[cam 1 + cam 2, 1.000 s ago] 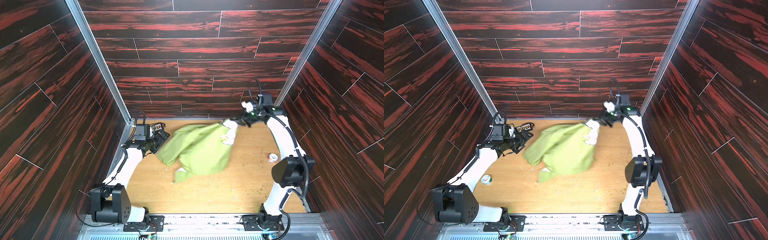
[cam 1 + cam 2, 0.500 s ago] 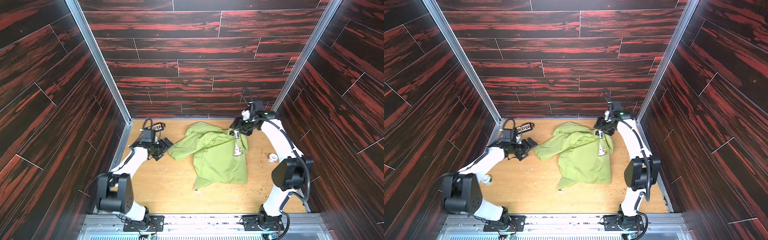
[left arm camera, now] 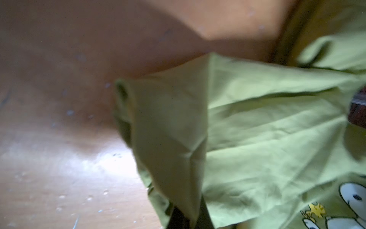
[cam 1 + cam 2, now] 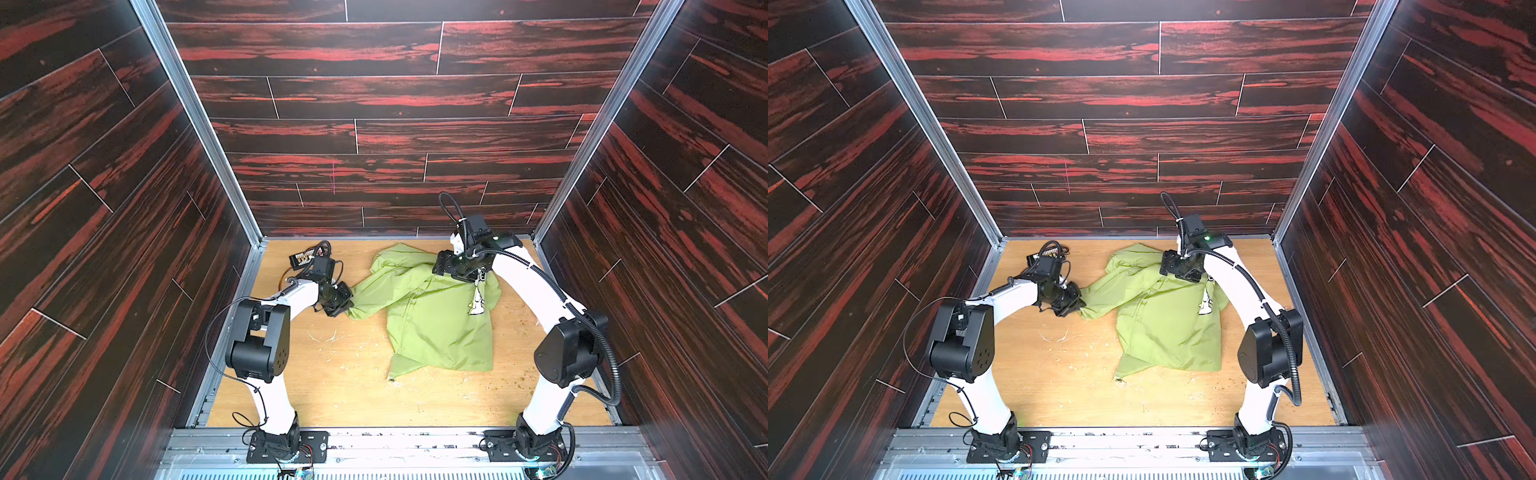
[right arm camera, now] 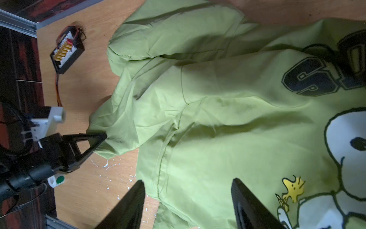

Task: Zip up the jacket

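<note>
The olive-green jacket (image 4: 432, 324) (image 4: 1163, 328) lies crumpled on the wooden table, its cartoon dog print (image 4: 477, 300) (image 5: 352, 154) facing up near the right arm. My left gripper (image 4: 351, 302) (image 4: 1082, 306) is shut on the end of a sleeve at the jacket's left side. In the left wrist view the green fabric (image 3: 257, 128) runs up from between the dark fingers (image 3: 178, 218). My right gripper (image 4: 437, 267) (image 4: 1165, 266) (image 5: 188, 181) hovers open over the jacket's far part, with nothing between its fingers. The zipper does not show.
A black connector board with wires (image 4: 305, 258) (image 5: 67, 53) lies at the far left corner of the table (image 4: 332, 395). A small white and green item (image 5: 57, 180) sits beside the left arm. Dark wood-panel walls close in on three sides.
The jacket, held up by my right gripper a second ago, now lies on the table. My right gripper has opened and let go. My left gripper moved in and shut on the sleeve end.
</note>
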{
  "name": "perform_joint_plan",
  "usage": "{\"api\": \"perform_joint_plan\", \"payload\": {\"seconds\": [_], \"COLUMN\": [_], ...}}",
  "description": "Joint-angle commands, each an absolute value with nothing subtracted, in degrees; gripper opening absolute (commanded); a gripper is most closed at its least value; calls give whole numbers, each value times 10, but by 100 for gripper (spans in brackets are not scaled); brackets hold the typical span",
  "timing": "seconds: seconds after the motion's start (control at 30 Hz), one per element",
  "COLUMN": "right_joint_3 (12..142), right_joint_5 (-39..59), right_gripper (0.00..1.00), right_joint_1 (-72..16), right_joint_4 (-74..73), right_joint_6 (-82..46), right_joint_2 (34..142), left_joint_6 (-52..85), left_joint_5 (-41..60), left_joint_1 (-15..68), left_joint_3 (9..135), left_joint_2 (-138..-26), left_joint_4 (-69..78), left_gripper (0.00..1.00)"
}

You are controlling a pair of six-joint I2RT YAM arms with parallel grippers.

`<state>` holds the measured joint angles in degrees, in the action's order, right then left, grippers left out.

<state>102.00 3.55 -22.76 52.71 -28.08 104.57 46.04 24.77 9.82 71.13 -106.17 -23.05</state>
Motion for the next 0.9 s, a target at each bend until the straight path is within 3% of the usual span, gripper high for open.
{"api": "perform_joint_plan", "payload": {"seconds": [0.0, 0.2, 0.37, 0.57, 0.87], "right_joint_3": [1005, 925, 882, 857, 762], "right_joint_5": [82, 187, 283, 327, 377], "right_gripper": [72, 79, 80, 80, 81], "right_joint_1": [-229, -229, -223, -221, -221], "right_joint_4": [502, 391, 306, 246, 98], "right_joint_6": [-289, -331, -439, -556, -716], "right_joint_2": [1004, 978, 986, 976, 946], "left_joint_6": [452, 466, 517, 594, 616], "left_joint_5": [285, 361, 413, 421, 422], "left_joint_1": [113, 149, 188, 215, 239], "left_joint_3": [758, 843, 881, 861, 862], "left_joint_2": [-1007, -985, -970, -952, -953], "left_joint_4": [-248, -250, -162, -44, 6], "left_gripper": [0, 0, 0, 0, 0]}}
